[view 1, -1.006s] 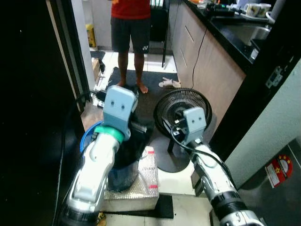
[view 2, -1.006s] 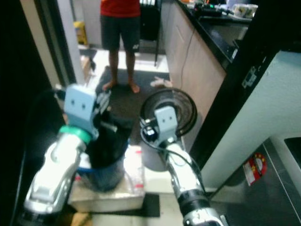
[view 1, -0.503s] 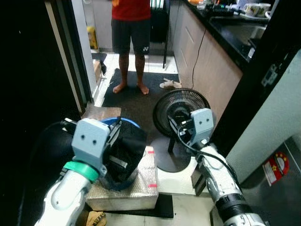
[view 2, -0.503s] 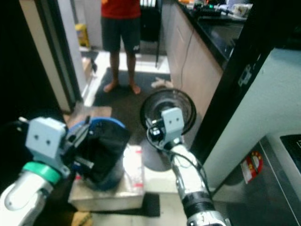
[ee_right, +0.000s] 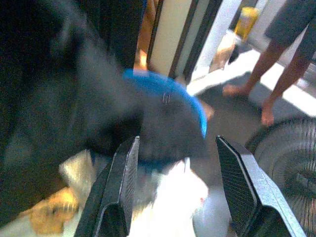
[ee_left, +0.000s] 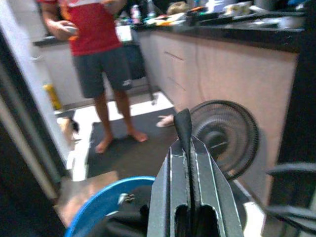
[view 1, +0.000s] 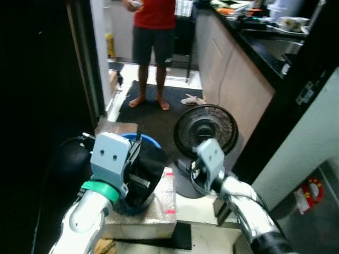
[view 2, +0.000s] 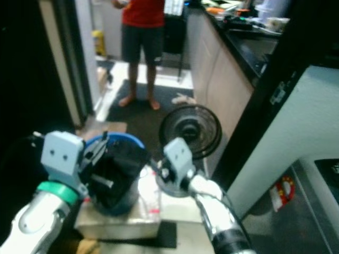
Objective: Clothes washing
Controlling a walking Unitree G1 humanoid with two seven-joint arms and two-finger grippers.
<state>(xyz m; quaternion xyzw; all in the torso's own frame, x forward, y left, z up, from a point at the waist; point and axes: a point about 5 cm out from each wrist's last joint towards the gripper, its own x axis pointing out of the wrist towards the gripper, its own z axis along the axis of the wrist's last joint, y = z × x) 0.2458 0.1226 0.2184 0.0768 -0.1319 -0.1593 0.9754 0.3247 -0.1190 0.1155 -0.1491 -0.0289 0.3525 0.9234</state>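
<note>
A blue laundry basket (view 1: 144, 139) holding black clothes (view 1: 150, 164) stands on a foil-wrapped block (view 1: 153, 218). My left gripper (view 1: 136, 159) is over the basket's near-left side. In the left wrist view its fingers (ee_left: 174, 168) are pressed shut above the basket's rim (ee_left: 98, 207), with black cloth (ee_left: 123, 222) lying below them. My right gripper (view 1: 181, 166) reaches in from the right, close to the basket's right side. Its fingers (ee_right: 118, 187) stand wide open in the blurred right wrist view, facing the basket (ee_right: 193, 104) and the dark clothes (ee_right: 163, 126).
A floor fan (view 1: 205, 127) stands just right of the basket, behind my right arm. A person (view 1: 156, 32) stands barefoot on a dark mat further back, near slippers (view 1: 192, 99). Kitchen cabinets (view 1: 238, 69) run along the right; a dark doorway (view 1: 37, 106) lies at left.
My left arm dropped from above the basket to its near-left side. My right gripper dropped from in front of the fan. The camera also shifted.
</note>
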